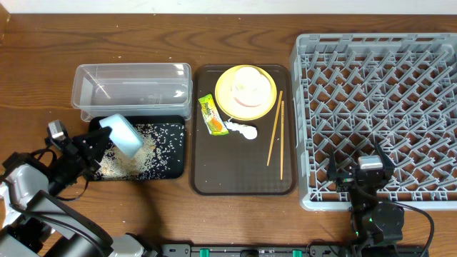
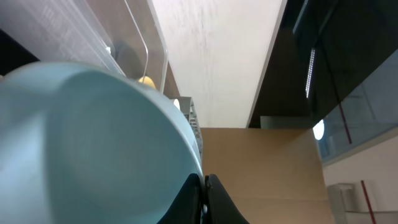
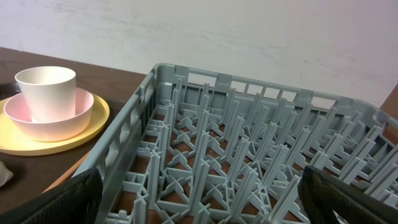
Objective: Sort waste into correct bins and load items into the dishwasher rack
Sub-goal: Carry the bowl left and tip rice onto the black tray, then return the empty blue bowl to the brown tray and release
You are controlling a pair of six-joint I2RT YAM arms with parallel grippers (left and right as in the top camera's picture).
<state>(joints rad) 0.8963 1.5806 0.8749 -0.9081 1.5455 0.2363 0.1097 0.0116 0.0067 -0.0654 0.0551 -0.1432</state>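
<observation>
A: Rice grains first: where are they, seen from above?

B: Scattered over the black tray, under the light blue bowl, which is tipped on its side above them. The left jaws are pinched fully down on its rim. The clear tub sits just behind the tray.

A: And the left wrist view?

B: The bowl's inside fills most of it, with the jaw tips meeting at its edge (only part of the inside is in view, so I cannot tell whether grains cling there).

A: Right wrist?

B: The right jaws are spread wide and hold nothing. They look across the near wall of the dishwasher rack, with the cup on the yellow plate off to one side.

A: So how to do the tipping well?

B: My judgement: hold the mouth low and inside the tray's rim, roll it steeper slowly, then level it before carrying it over the surface to the rack.
</observation>
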